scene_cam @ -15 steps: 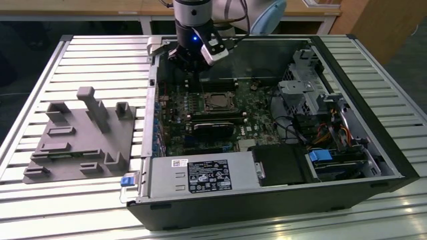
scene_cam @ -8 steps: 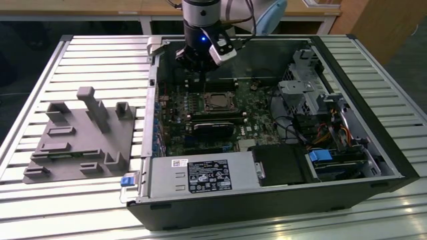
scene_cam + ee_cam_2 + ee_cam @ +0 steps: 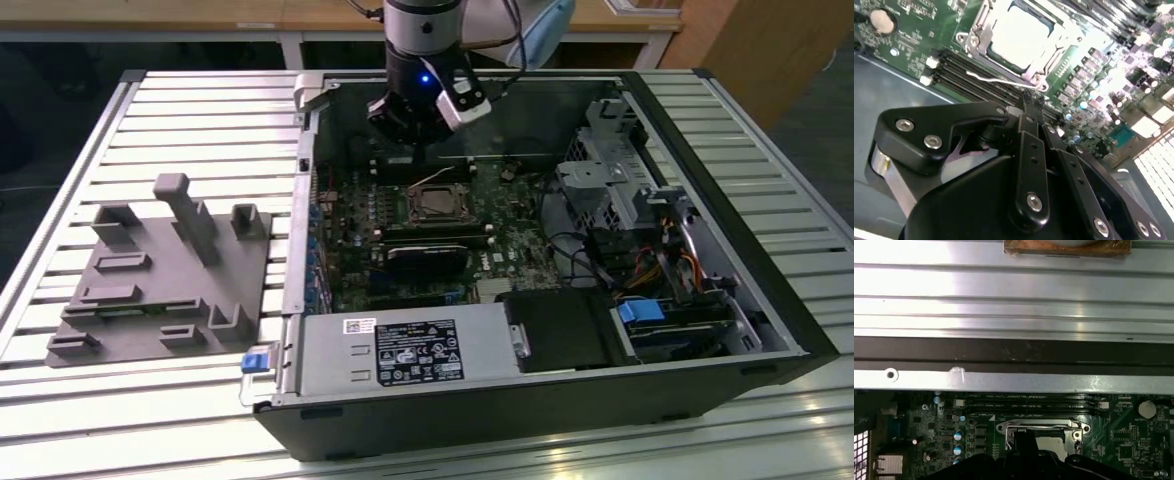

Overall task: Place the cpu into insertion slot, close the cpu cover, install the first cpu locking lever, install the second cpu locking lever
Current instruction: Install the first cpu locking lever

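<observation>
- Hovering over the far part of the open computer case (image 3: 534,410), the gripper (image 3: 424,130) hangs just beyond the socket, on its far side in the exterior view.
- Fingers are pinched narrow, tips together, in the second wrist view (image 3: 1026,102); nothing is visible between them.
- The cpu (image 3: 1014,32) sits in the socket, pale metal top facing up; in the exterior view it is mid-board (image 3: 437,207).
- The cpu cover (image 3: 975,37) lies down flat around the cpu, framing it.
- A thin wire locking lever (image 3: 994,79) stands raised from the socket's corner just beside the fingertips; can't tell if the tips touch it.
- Black memory slots (image 3: 961,75) are next to that lever.
- A grey power supply (image 3: 394,355) fills the near side of the case.
- A grey fixture block (image 3: 160,275) sits on the slatted table (image 3: 174,110) at the exterior view's left, well apart from the case.
</observation>
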Robot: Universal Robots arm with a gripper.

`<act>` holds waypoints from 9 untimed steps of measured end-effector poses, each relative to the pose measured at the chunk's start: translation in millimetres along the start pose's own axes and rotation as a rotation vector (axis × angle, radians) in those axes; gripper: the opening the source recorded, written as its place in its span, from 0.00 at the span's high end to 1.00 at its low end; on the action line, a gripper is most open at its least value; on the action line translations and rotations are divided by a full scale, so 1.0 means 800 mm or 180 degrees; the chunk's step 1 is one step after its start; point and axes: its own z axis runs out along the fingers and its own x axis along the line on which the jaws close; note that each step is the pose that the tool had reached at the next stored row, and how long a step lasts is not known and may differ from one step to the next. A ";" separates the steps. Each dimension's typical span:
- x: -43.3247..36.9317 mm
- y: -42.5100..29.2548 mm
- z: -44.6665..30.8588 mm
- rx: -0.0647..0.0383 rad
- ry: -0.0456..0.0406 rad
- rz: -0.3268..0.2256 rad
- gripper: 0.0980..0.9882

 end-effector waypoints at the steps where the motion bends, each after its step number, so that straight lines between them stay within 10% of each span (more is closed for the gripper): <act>1: 0.000 0.0000 0.0001 -0.0018 -0.0007 0.0000 0.99; 4: 0.000 -0.0002 0.0008 -0.0080 -0.0028 -0.0005 0.99; 9: -0.003 -0.0006 0.0074 -0.0083 -0.0033 -0.0040 0.99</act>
